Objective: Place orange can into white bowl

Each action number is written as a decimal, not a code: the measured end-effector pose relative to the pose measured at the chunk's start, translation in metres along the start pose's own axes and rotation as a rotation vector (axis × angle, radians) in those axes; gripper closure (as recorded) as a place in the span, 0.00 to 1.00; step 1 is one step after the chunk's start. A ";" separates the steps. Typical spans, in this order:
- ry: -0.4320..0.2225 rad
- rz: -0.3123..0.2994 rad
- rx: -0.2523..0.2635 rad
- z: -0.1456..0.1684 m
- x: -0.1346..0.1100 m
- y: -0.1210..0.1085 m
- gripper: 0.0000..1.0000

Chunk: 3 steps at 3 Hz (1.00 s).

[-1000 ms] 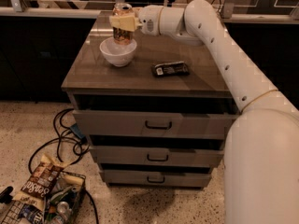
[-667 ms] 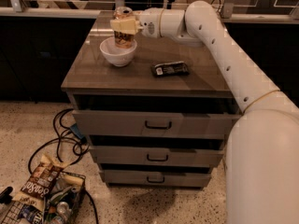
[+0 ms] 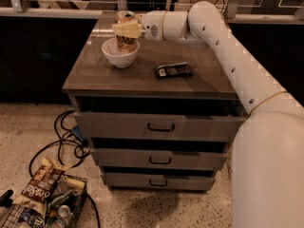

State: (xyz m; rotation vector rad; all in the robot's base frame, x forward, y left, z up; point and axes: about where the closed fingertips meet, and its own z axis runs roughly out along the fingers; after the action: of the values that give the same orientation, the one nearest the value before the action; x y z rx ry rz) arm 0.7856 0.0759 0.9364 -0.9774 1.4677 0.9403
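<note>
The orange can point(image 3: 125, 38) stands upright with its lower part inside the white bowl point(image 3: 120, 55), which sits at the back left of the cabinet top. My gripper point(image 3: 126, 29) reaches in from the right and is opening around the can's upper part, its pale fingers point(image 3: 124, 30) wrapped across the can. The can's silver top rim shows just above the fingers.
A flat black wrapped bar point(image 3: 174, 70) lies on the wooden cabinet top point(image 3: 142, 82) right of the bowl. Three drawers are below. On the floor at the left lie cables point(image 3: 66, 141) and a wire basket point(image 3: 45, 205) with snack bags and cans.
My gripper, around the can in the bowl, has begun to open. The bowl and the black bar have not moved.
</note>
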 end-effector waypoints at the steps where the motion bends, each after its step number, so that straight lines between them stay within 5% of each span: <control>1: 0.000 0.001 -0.005 0.003 0.000 0.002 0.59; 3: 0.001 0.002 -0.015 0.009 0.001 0.005 0.13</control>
State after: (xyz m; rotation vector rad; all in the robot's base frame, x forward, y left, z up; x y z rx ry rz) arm 0.7838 0.0863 0.9346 -0.9874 1.4645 0.9536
